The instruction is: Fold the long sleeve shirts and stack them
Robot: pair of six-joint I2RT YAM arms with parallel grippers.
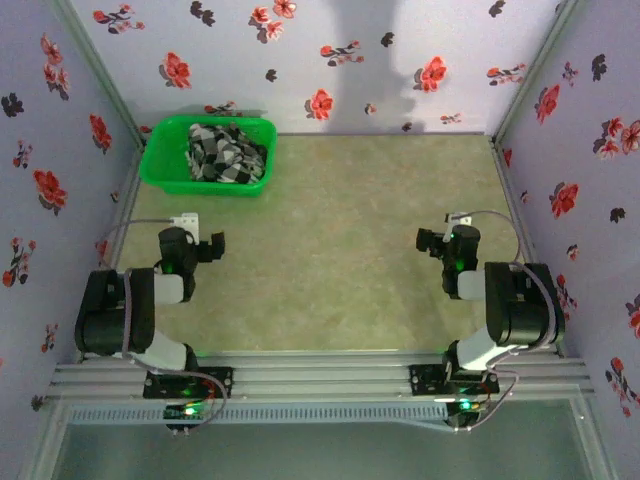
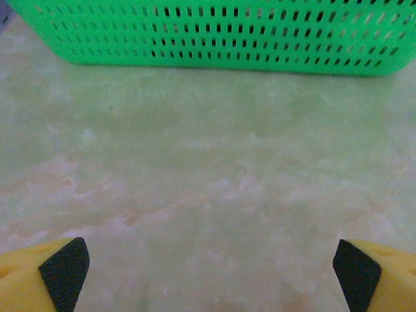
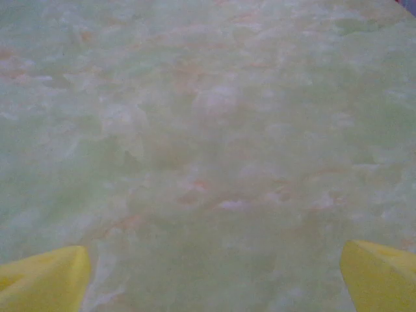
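The long sleeve shirt [image 1: 228,155] is being shown from above as a crumpled black-and-white checked heap inside the green basket [image 1: 160,172], at the far left of the table [image 1: 340,230]. Its collar, sleeves and lettering are being lost in the folds, and how much cloth lies underneath cannot be told. In the left wrist view the basket's slotted side is being cut off by the top edge, so what lies inside is being hidden there.

The left gripper [image 1: 208,244] is being held with its jaws spread wide. In its wrist view the yellow fingers [image 2: 65,273] with black pads are being cropped at opposite bottom corners, with bare table between them and nothing gripped. The right gripper [image 1: 432,242] is being held equally wide. Its yellow fingertips [image 3: 45,283] are being cropped the same way, over blurred marbled tabletop, and nothing is being touched.

From above, both grippers are being shown low over the table and well apart from each other. The left one is being shown nearer the basket's front side, the right one well apart from it.
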